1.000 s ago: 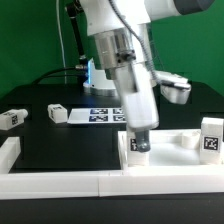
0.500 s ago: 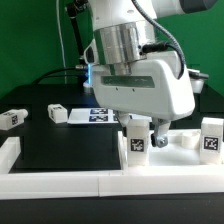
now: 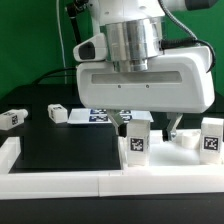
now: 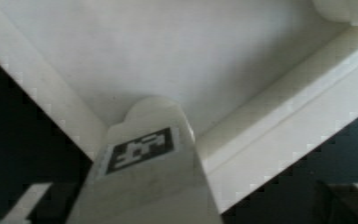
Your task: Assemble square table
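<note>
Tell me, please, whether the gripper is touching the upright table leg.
Touching. The wrist view shows the table leg standing between the open fingers of the gripper, with a dark gap on the right side only.

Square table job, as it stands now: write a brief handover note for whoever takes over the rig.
Gripper: jaws open, either side of the upright leg, not clamped on it.
That leg stands at a corner of the tabletop; how firmly seated cannot be told.
A second leg stands upright at the exterior view's right. A third leg and a fourth leg lie loose at its left.
Left: seat all four legs.
</note>
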